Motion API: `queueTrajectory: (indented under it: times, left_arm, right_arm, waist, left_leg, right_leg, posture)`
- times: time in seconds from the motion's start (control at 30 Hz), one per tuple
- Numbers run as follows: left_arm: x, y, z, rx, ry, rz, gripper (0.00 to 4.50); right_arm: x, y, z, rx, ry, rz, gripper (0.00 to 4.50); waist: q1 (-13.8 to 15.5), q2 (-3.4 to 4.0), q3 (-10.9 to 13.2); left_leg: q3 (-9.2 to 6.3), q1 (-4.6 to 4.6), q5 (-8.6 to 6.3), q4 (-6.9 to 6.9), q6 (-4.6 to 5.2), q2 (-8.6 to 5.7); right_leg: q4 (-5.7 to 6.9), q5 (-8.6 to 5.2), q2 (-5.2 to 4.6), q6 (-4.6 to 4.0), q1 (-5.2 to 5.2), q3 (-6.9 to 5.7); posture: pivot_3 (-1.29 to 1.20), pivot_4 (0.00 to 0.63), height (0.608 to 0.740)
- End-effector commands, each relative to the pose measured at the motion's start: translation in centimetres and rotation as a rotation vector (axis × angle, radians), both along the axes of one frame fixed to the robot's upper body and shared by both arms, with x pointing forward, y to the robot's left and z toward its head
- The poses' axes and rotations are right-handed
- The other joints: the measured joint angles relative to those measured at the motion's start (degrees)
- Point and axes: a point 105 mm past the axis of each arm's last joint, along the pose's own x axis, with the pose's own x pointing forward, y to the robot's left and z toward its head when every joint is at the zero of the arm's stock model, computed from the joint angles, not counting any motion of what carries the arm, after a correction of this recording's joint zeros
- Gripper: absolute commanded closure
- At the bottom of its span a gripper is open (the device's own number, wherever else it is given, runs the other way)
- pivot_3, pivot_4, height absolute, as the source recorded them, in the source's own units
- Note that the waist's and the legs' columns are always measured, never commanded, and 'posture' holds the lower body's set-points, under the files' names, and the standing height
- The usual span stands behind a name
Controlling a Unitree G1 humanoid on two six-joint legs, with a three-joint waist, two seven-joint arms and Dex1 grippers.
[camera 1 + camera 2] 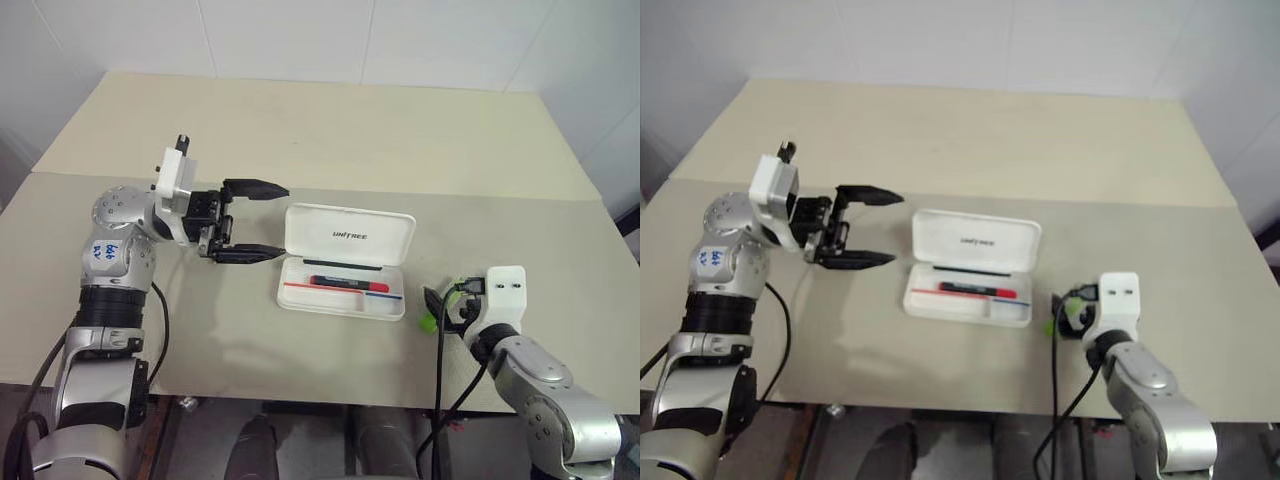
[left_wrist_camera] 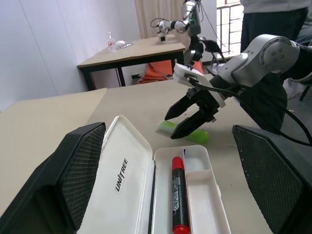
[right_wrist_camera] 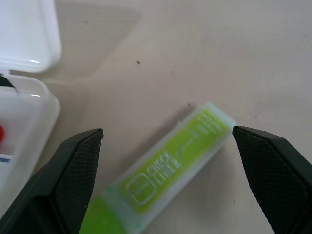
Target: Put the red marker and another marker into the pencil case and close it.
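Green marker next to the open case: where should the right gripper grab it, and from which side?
Mid-barrel, from above. The green marker lies flat on the table, apart from the pencil case, with the open right gripper already over it. It lies diagonally between the fingers, so probably roll the wrist to close across the barrel, not along it.

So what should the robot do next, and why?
Probably lower the open right gripper and close it on the green marker: the marker lies on the table between its fingers, while the red marker is already in the open pencil case.
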Motion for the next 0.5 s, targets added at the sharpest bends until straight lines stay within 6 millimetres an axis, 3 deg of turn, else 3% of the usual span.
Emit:
queueTrajectory:
  times: [0.03, 0.5]
  left_arm:
    - [-1.0, 0.2, -0.2, 0.039, -0.028, -0.075, 0.03]
    - [-0.1, -0.8, -0.5, 0.041, -0.041, -0.067, 0.03]
  right_arm:
    - [-0.4, -1.1, 0.4, 0.005, -0.015, -0.075, 0.00]
    - [0.3, -0.5, -1.2, -0.015, 0.082, -0.101, 0.00]
  waist:
    - [-0.03, 0.00, 0.00]
    - [-0.01, -0.01, -0.01]
  left_leg:
    - [0.00, 0.00, 0.00, -0.01, 0.00, 0.00]
    - [-0.01, -0.01, 0.00, -0.07, 0.00, 0.00]
  right_leg:
    - [0.00, 0.00, 0.00, 0.01, 0.00, 0.00]
    - [-0.07, -0.01, 0.00, -0.02, 0.00, -0.01]
  posture:
    - [0.00, 0.150, 0.740]
    - [0.00, 0.150, 0.740]
